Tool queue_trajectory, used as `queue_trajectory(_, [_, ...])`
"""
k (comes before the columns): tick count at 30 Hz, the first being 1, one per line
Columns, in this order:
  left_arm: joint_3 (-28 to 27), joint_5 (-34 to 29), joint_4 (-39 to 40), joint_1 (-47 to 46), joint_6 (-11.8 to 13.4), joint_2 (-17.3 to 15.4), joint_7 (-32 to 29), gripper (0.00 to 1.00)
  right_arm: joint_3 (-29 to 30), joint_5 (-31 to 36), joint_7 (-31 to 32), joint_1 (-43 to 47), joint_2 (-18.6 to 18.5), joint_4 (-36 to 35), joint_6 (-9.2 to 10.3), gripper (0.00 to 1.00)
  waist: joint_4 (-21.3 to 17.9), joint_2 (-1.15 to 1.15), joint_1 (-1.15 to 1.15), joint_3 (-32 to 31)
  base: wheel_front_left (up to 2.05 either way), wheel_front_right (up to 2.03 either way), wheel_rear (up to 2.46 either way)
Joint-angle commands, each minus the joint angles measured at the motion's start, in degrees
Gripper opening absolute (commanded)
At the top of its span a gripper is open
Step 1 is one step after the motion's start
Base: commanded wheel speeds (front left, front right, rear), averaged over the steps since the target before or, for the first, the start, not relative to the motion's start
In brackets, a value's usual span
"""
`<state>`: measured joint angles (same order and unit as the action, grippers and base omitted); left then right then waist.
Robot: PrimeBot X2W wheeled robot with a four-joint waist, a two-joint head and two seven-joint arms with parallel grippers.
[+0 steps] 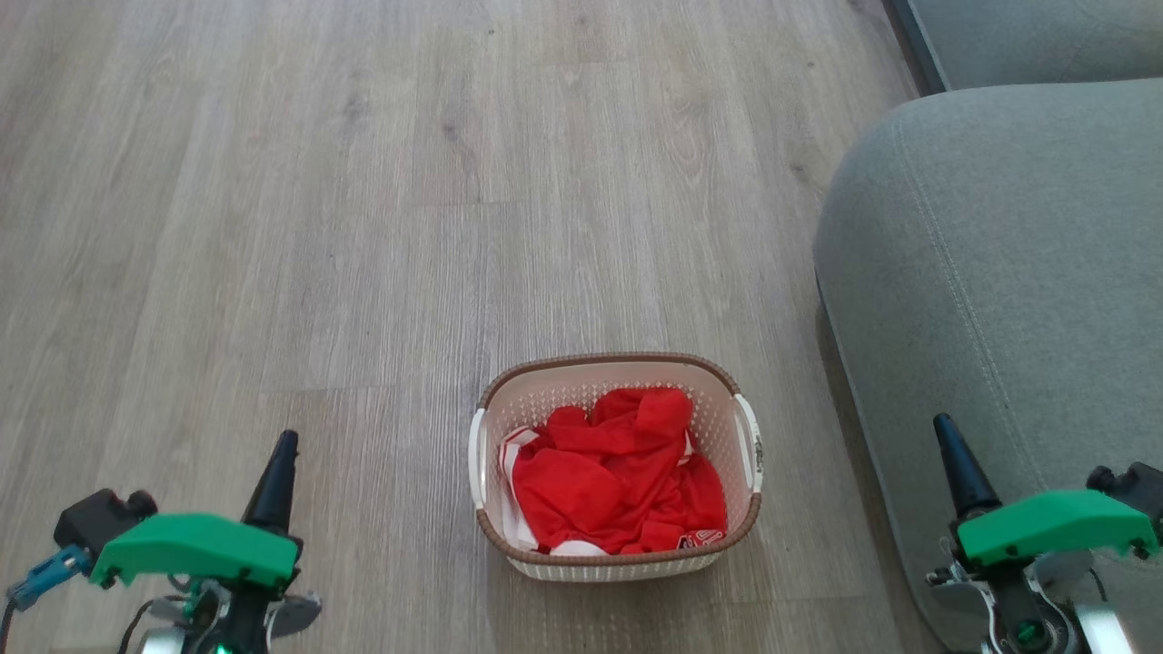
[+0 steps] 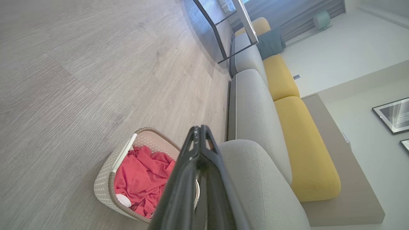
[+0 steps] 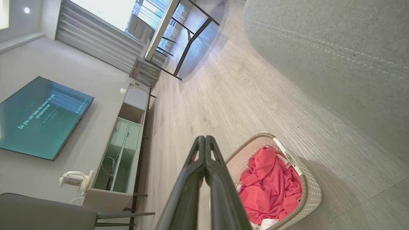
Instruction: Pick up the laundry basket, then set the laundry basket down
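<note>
The laundry basket stands upright on the wood floor, low in the middle of the head view. It is cream-white and perforated, with a brown woven-look rim and white side handles, and holds crumpled red clothing. My left gripper hovers well to its left, fingers pressed together and holding nothing. Far off to the basket's right, beside the sofa, my right gripper is also shut and holds nothing. The left wrist view has the basket at its lower left; in the right wrist view the basket sits at the lower right.
A grey sofa arm bulges in at the right, close to the basket and my right gripper. Farther off stand a metal-legged table, a low TV cabinet and yellow sofa cushions. Wood floor stretches ahead and left.
</note>
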<state>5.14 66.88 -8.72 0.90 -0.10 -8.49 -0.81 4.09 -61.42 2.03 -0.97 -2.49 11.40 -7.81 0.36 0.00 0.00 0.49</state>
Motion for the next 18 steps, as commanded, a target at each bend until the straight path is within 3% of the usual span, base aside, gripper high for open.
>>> queue_trajectory(1, [-2.1, 1.6, 1.1, -3.5, -0.9, 0.0, -0.2, 0.00, -0.2, -1.9, 0.5, -3.1, -1.0, -1.5, 0.20, 0.00, 0.0, 0.00, 0.00, 0.0, 0.00, 0.00, 0.00])
queue_trajectory(18, [-5.2, 11.0, -1.3, -4.8, -3.3, 1.7, -1.9, 0.00, 0.5, -13.0, 1.8, -3.9, -1.0, 0.0, 0.25, 0.00, -0.1, 0.00, 0.00, -0.1, 0.00, 0.00, 0.00])
